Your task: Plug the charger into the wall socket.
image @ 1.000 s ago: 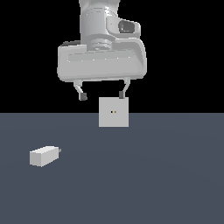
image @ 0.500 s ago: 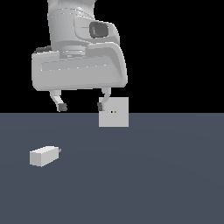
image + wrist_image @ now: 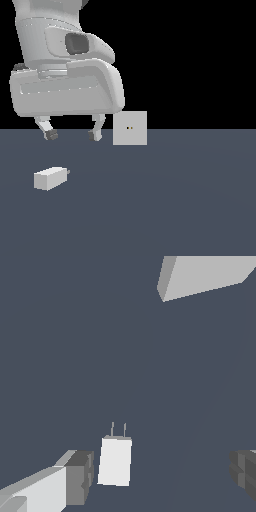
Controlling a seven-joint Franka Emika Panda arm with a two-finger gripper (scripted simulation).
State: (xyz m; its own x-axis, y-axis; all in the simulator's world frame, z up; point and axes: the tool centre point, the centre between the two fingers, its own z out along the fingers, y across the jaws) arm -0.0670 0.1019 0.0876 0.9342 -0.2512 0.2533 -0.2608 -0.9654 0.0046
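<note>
The charger is a small white block lying on the dark floor at the exterior view's left, its grey prongs pointing toward the exterior view's right. It also shows in the wrist view, near one fingertip. The wall socket is an upright white square plate with two tiny holes at its centre, and its edge shows in the wrist view. My gripper hangs open and empty above the floor, above and a little right of the charger, left of the socket.
The dark grey floor spreads across the lower half of the exterior view. The arm's large white hand body fills the upper left.
The arm has moved toward the exterior view's left and lower, away from the socket and toward the charger. The gripper stays open. The charger and socket have not moved.
</note>
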